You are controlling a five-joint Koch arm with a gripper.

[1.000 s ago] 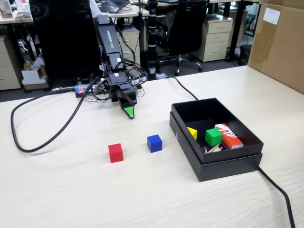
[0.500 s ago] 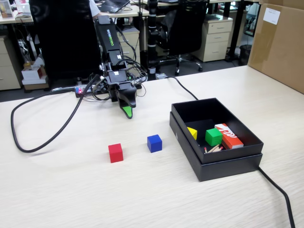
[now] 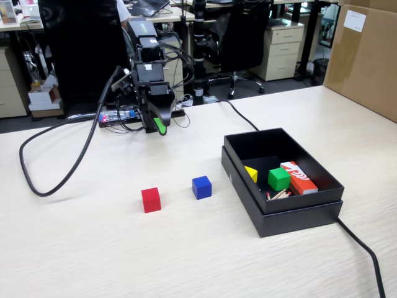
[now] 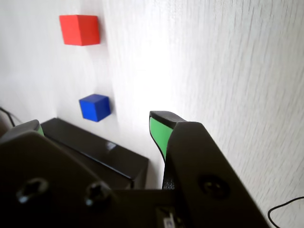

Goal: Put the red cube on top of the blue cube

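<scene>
One red cube (image 3: 151, 200) sits on the table (image 3: 93, 248) mid-surface, one blue cube (image 3: 201, 187) just to its right in the fixed view, the two apart. Gripper (image 4: 95, 126) hangs well back toward the far edge, above the table, jaws spread, nothing between them. One black box (image 3: 298, 214) at right holds one green cube (image 3: 278, 179) and a red-orange carton (image 3: 299, 177); its lettering is unreadable.
</scene>
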